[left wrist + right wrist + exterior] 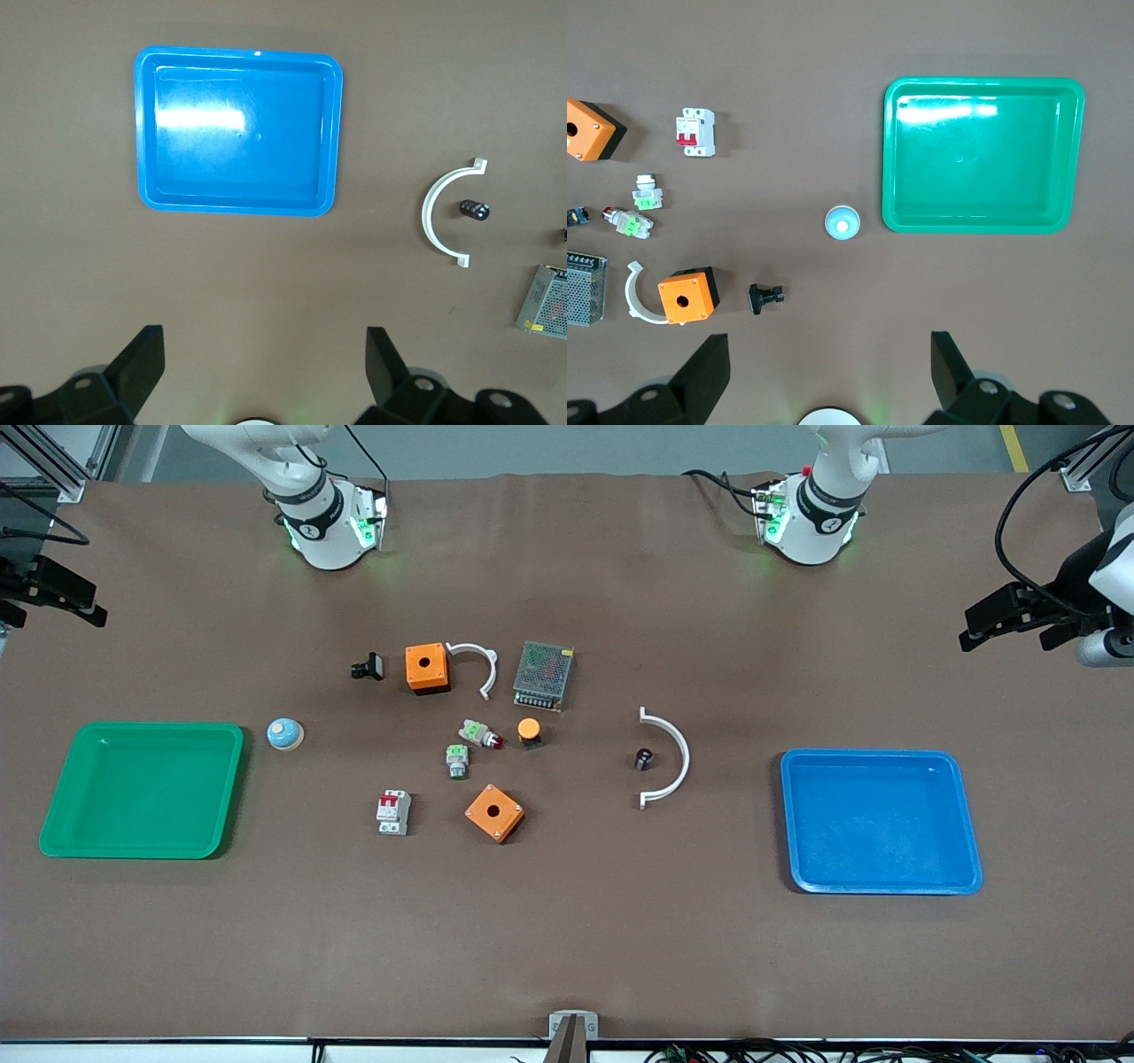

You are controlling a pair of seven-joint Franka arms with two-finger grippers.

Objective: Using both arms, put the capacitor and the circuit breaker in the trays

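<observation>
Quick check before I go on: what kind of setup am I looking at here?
Probably a lab bench for robot sorting trials, not a factory line: a brown-covered table with small electrical parts, such as the circuit breaker and capacitor, between a green tray and a blue tray.

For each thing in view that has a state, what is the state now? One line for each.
Capacitor: on the table, inside the curve of a white clip, not held.
Breaker: lying on the table, not held.
Blue tray: empty.
Green tray: empty.
Left claw: open, holding nothing, high over the table near the blue tray.
Right claw: open, holding nothing, high over the table near the green tray.
</observation>
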